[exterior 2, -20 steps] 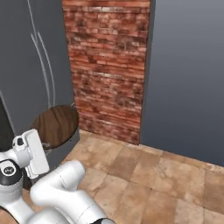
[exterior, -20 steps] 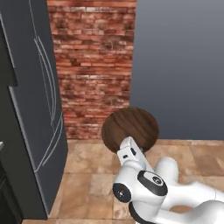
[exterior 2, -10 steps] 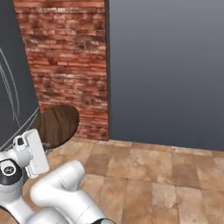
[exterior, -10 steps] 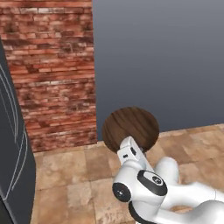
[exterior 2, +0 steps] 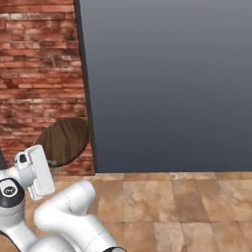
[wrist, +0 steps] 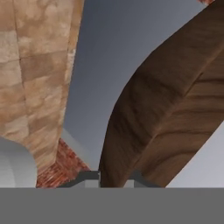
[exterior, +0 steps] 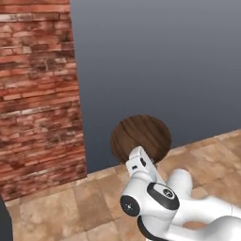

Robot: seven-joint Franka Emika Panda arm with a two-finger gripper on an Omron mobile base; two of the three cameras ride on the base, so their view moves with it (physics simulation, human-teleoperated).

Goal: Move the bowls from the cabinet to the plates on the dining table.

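One round reddish-brown wooden bowl (exterior: 140, 138), rim pinched in jaws; carrying step, next needs reaching the plates.

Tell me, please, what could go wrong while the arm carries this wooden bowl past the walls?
The gripper pinches the bowl only at its rim, so a jolt might tip or drop it. The bowl sticks out ahead of the arm, close to the brick wall and grey wall, and could clip them.
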